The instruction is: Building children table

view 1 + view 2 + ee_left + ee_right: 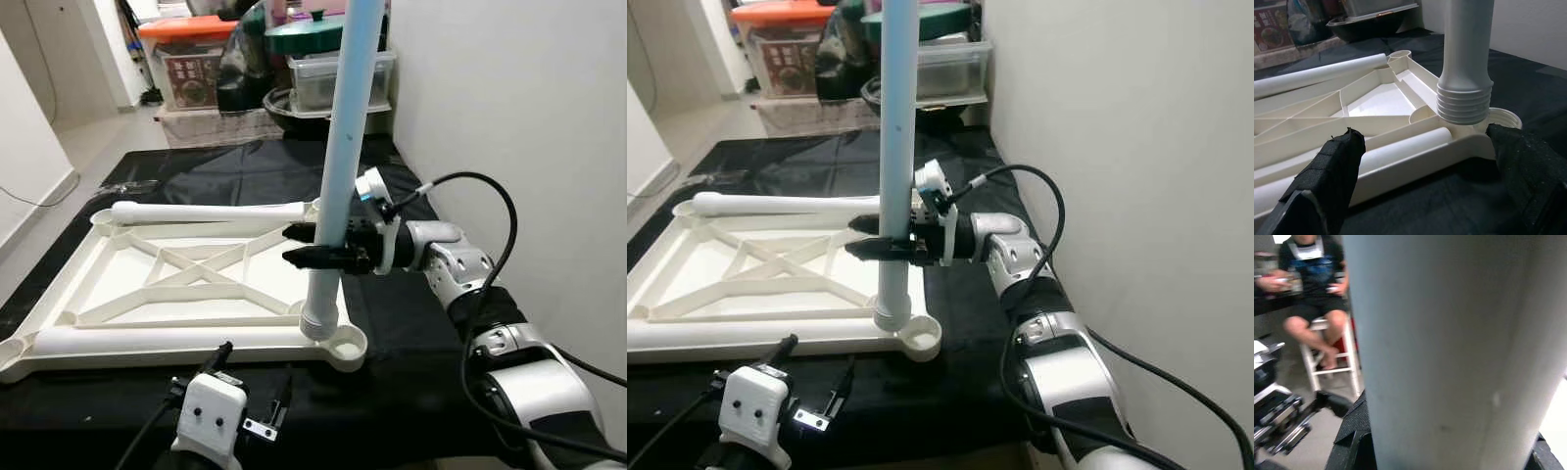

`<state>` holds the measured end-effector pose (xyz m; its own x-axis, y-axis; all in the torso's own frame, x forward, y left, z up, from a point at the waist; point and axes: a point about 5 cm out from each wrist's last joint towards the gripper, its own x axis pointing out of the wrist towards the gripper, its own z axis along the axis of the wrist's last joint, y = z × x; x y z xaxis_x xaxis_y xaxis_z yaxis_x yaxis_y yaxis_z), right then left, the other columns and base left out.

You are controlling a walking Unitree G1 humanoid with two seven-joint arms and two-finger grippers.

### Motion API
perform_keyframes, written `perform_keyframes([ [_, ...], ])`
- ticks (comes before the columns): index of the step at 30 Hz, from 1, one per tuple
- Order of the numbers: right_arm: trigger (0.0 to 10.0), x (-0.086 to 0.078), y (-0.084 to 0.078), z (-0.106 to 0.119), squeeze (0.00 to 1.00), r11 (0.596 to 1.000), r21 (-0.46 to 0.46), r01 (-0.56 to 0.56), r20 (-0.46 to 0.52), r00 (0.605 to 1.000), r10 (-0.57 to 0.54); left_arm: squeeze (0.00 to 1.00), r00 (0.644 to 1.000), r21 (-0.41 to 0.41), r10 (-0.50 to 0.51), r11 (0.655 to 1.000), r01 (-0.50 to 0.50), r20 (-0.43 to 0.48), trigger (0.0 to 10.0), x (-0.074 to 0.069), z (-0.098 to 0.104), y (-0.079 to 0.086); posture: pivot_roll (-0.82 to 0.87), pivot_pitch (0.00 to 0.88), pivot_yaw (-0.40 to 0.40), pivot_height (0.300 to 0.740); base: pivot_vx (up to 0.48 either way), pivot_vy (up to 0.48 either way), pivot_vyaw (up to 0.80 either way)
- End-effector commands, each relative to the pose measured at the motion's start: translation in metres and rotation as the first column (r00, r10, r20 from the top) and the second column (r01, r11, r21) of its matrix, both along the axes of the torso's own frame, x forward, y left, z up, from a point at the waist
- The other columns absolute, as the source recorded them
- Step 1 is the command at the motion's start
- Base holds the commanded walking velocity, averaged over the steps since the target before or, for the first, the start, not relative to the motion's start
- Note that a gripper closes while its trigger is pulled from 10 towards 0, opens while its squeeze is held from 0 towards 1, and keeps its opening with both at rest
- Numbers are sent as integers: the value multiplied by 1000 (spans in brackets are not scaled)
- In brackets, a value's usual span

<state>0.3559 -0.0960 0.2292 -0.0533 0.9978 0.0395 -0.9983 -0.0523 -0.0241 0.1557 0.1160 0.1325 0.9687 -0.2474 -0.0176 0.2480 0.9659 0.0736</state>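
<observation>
The left tool (1425, 186) has its two black fingers (1327, 181) spread wide apart, close to the cream tabletop frame (1352, 122) lying on the black-covered desk (1449, 200). Between the right tool's fingers stands a pale table leg (1466, 58), upright, its threaded end (1464, 105) just above the frame's round corner socket (1503, 120). Two more legs (1317, 76) lie along the frame's edges. Dark containers (1371, 24) sit beyond.

A black glossy plastic sheet (245, 171) covers the centre and lower frame. At upper centre stand an orange-lidded clear storage box (189, 61), a green pot lid (306, 34) and a clear plastic container (338, 80). A plain white wall (509, 98) fills the right side.
</observation>
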Motion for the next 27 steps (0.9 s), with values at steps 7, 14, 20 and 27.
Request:
perform_keyframes([
  [7,10000,0,0,0,0,994,-60,-94,17,995,95,0,999,18,-3,1000,4,-40,10000,-17,5,0,145,102,33,740,0,0,0],
  [14,10000,4,-10,3,0,995,-80,-63,39,997,66,0,999,11,-27,1000,28,-38,10000,-22,13,-5,159,159,58,740,0,0,0],
  [20,10000,8,-19,8,0,993,-112,-31,59,997,38,0,998,2,-52,999,52,-40,10000,-25,17,-10,158,181,57,740,0,0,0],
  [27,10000,2,-17,15,0,991,-105,-84,58,994,91,0,997,7,-46,999,46,-61,10000,-28,15,-9,144,193,60,740,0,0,0],
])
